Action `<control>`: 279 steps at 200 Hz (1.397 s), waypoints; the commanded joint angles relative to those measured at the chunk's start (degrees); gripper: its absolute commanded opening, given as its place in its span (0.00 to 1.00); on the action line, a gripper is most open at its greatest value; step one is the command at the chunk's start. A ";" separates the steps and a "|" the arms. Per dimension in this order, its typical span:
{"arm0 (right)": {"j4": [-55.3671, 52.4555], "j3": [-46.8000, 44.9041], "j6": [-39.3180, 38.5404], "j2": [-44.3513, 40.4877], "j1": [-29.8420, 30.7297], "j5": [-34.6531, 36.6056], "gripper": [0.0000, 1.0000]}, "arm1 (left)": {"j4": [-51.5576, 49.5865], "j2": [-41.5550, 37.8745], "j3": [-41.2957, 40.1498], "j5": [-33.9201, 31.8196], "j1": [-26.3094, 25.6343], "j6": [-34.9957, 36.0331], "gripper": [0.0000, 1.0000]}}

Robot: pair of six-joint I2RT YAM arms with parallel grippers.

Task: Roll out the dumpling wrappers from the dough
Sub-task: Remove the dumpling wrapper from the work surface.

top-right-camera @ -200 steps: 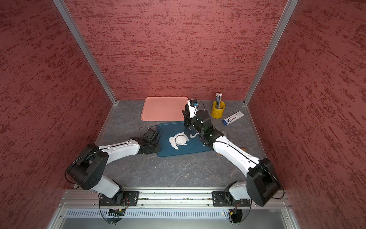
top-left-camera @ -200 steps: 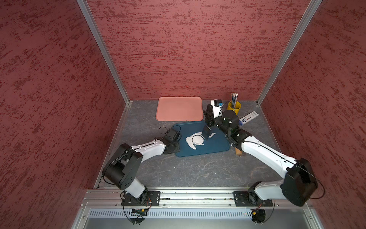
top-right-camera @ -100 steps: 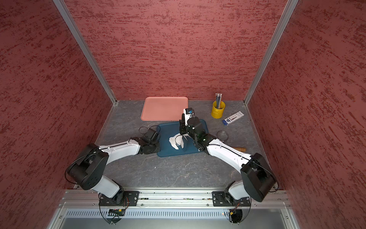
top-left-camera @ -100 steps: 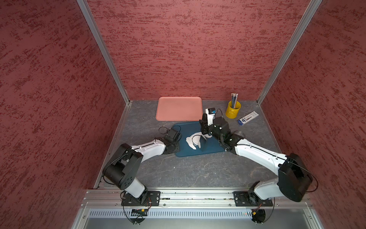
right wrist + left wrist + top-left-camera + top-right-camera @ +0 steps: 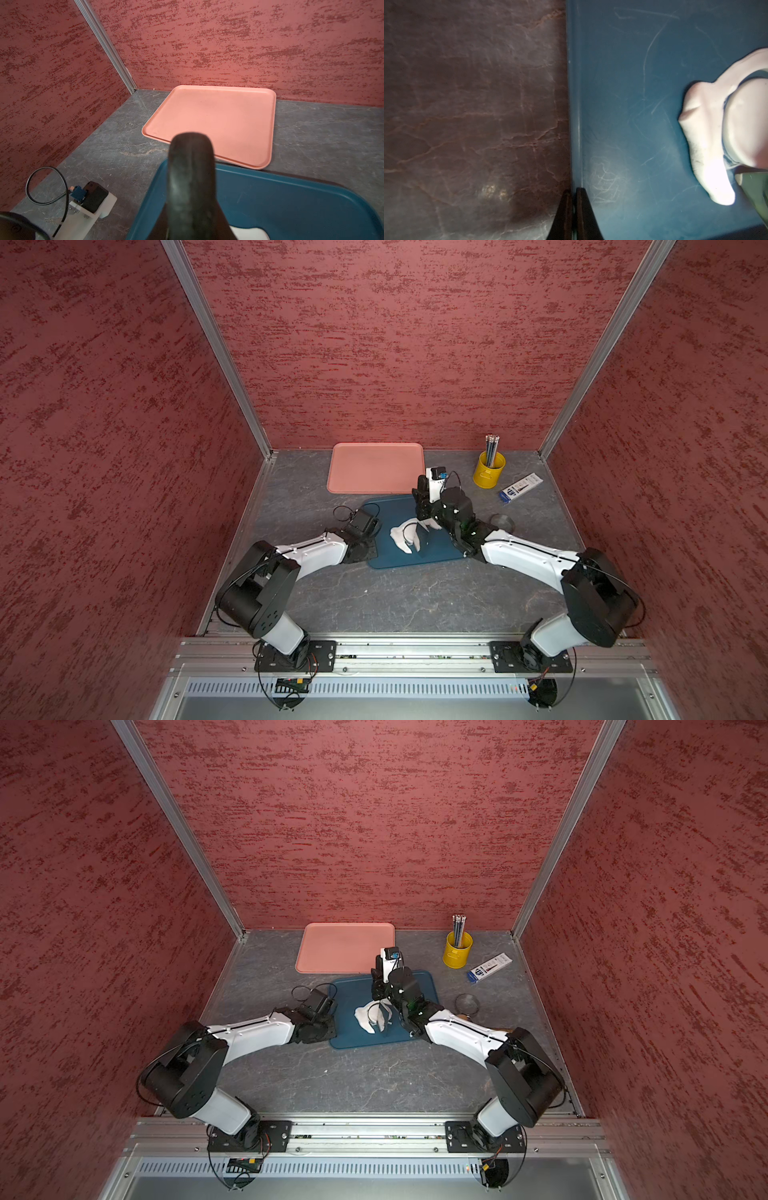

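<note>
Right pincer (image 5: 420, 506) farther left now, dough (image 5: 401, 537) well beneath.

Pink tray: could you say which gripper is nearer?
Right. The right gripper hangs by a front corner of the pink tray; the left gripper is farther, at the rim of the blue tray.

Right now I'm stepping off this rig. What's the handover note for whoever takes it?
Left pincer: shut, pinching the rim of the dark blue plastic tray.
Right pincer: well above the soft white dough on that tray. It holds a flat, dark blade-like tool.
Done: the dough looks flattened, and a round wrapper is cut out of it.
Left: the round wrapper still lies among the dough scraps, and the flat pink plastic tray at the back holds nothing.
</note>
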 commanded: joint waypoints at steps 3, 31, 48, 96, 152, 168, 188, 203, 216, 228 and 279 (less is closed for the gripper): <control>2.00 2.23 2.52 1.90 1.51 -0.26 0.00 | 0.56 0.44 0.75 -0.63 -0.55 0.46 0.00; 3.75 3.74 3.58 4.72 2.03 1.34 0.00 | 0.80 0.42 0.79 -0.84 -0.66 0.15 0.00; 5.47 5.01 4.30 6.90 2.59 3.15 0.00 | 0.69 0.35 0.73 -1.16 -0.75 -0.34 0.00; 8.85 13.02 6.94 14.01 2.77 5.30 0.00 | 1.22 -0.53 -0.38 -2.77 -1.52 -1.70 0.00; 9.43 22.24 5.48 20.15 3.47 9.33 0.00 | 2.31 -1.64 -2.01 -3.52 -1.46 -2.86 0.00; 9.19 23.54 4.56 19.50 3.41 9.19 0.00 | 2.13 -1.45 -1.88 -3.65 -1.41 -2.81 0.00; 6.90 24.23 1.83 18.61 2.94 10.33 0.00 | 2.49 -1.54 -2.17 -3.69 -1.26 -2.79 0.00; 5.37 23.07 1.53 16.77 2.01 9.85 0.00 | 2.83 -1.54 -2.45 -3.67 -1.19 -2.77 0.00; 1.33 22.37 0.16 14.44 2.02 10.73 0.00 | 2.61 -1.64 -2.35 -3.49 -1.03 -2.72 0.00; -0.14 20.08 -0.64 11.66 2.24 11.93 0.00 | 2.54 -1.82 -2.34 -3.40 -1.02 -2.49 0.00; -2.24 17.11 -0.60 11.33 2.41 14.87 0.00 | 3.61 -1.88 -2.72 -3.13 -1.08 -2.42 0.00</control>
